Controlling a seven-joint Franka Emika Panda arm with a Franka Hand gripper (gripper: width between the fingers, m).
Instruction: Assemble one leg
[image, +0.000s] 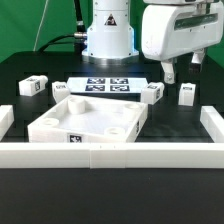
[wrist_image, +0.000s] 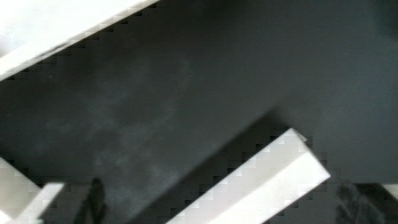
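Several small white legs with black-and-white tags lie on the black table: two at the exterior view's left (image: 33, 86) (image: 60, 88) and two at the right (image: 153, 93) (image: 187, 94). My gripper (image: 183, 70) hangs open and empty above the right-most leg, clear of it. The large white square tabletop panel (image: 60, 128) lies in front of the middle. In the wrist view the gripper (wrist_image: 222, 207) shows only dark finger edges (wrist_image: 75, 203) low in the picture, with black table and a white strip (wrist_image: 285, 172) between them. No leg shows there.
The marker board (image: 108, 85) lies flat before the robot base (image: 107, 38). A low white wall runs along the front (image: 110, 153), with side pieces at the left (image: 5, 120) and right (image: 212, 126). A white strip (wrist_image: 63, 38) crosses one corner of the wrist view.
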